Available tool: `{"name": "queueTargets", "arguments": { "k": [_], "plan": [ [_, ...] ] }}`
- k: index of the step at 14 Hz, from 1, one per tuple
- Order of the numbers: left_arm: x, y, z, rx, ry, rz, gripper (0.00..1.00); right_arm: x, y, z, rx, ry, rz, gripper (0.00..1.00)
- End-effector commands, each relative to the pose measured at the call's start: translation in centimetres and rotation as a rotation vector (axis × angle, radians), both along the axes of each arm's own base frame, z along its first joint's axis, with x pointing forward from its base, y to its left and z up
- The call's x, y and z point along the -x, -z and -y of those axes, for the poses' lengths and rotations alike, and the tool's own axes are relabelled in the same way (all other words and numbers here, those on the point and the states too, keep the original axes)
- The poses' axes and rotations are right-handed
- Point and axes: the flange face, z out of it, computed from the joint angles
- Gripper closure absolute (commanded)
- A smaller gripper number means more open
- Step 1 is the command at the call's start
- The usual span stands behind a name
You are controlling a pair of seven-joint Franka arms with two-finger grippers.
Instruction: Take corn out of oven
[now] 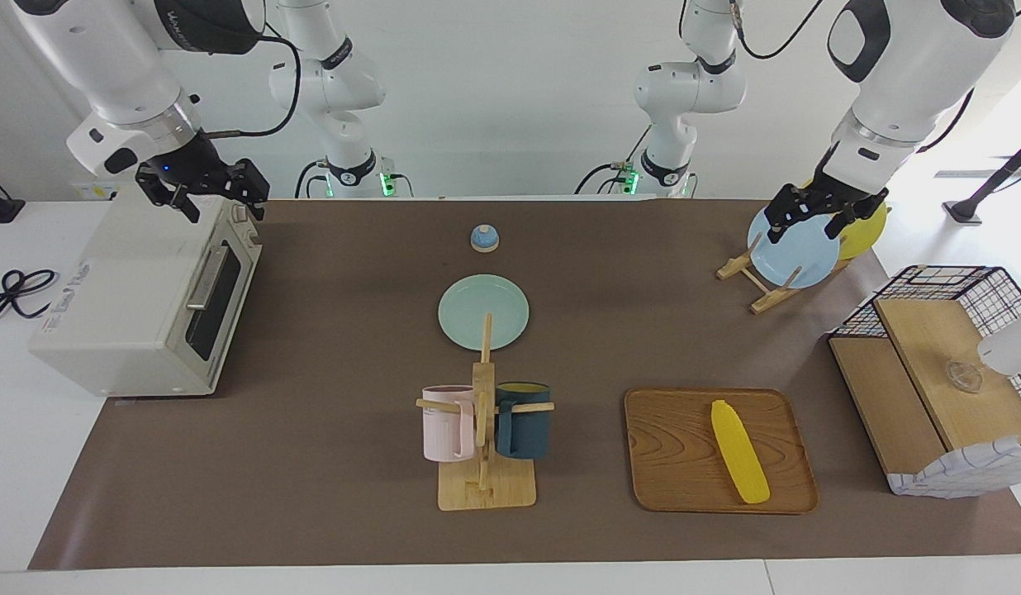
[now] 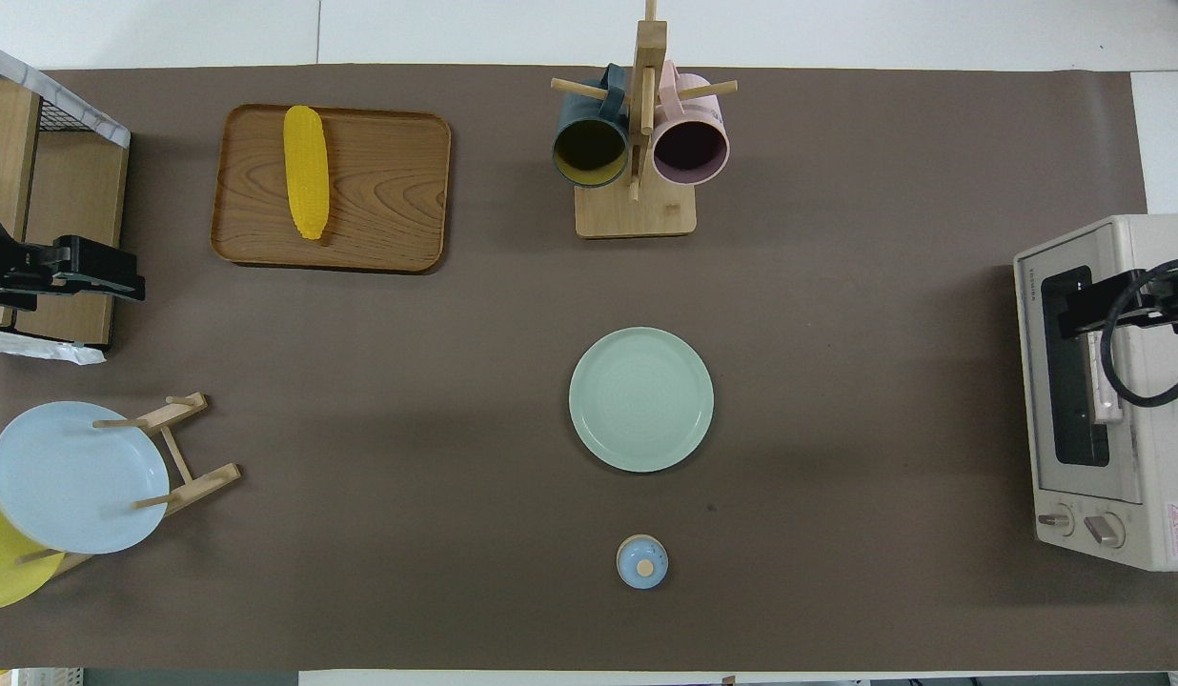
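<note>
The corn (image 1: 739,450) is a bright yellow cob lying on a wooden tray (image 1: 676,463), toward the left arm's end of the table; it also shows in the overhead view (image 2: 306,183) on the tray (image 2: 389,181). The cream-white oven (image 1: 122,306) stands at the right arm's end, its dark glass door shut; it also shows in the overhead view (image 2: 1156,410). My right gripper (image 1: 203,201) hangs open and empty over the oven's top, and shows in the overhead view (image 2: 1080,305). My left gripper (image 1: 808,227) is open and empty near the plate rack.
A mug stand (image 1: 484,430) with a pink and a dark blue mug is beside the tray. A green plate (image 1: 483,311) and a small blue bell (image 1: 484,238) lie mid-table. A rack holds a blue plate (image 1: 791,248) and a yellow plate. A wire basket (image 1: 940,372) with wooden boards is at the left arm's end.
</note>
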Motion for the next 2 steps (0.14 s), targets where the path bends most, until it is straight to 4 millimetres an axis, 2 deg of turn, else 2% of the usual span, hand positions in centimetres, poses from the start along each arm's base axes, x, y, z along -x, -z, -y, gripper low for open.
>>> {"name": "queueTargets", "arguments": {
  "k": [1,2],
  "plan": [
    [0.23,-0.20,-0.24,-0.010,0.014,0.014,0.00,0.47,-0.26,0.17,-0.006,-0.014,-0.006,0.00],
    [0.23,-0.20,-0.14,-0.009,0.014,0.014,0.00,0.48,-0.26,0.26,-0.006,-0.011,-0.006,0.00]
  ]
}}
